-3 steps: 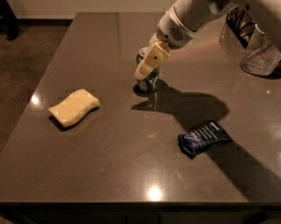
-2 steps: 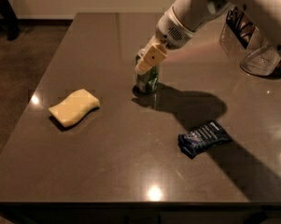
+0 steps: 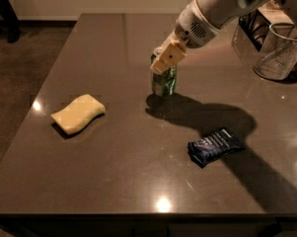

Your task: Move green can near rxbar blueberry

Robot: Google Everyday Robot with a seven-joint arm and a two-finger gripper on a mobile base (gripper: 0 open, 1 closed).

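The can [image 3: 164,83] is clamped at its top by the gripper [image 3: 163,63], jaws closed; it has shifted slightly rightward; the bar [image 3: 215,145] is still well apart.

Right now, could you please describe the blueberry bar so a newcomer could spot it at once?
On the dark table, start at the green can under the gripper, then look nearer and right. The rxbar blueberry lies flat and dark blue, unlike the pale yellow sponge.

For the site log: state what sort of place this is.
Probably an office break area: glossy dark table, a green can and blue snack bar, carpeted floor. The pincer sits at the green can's top.
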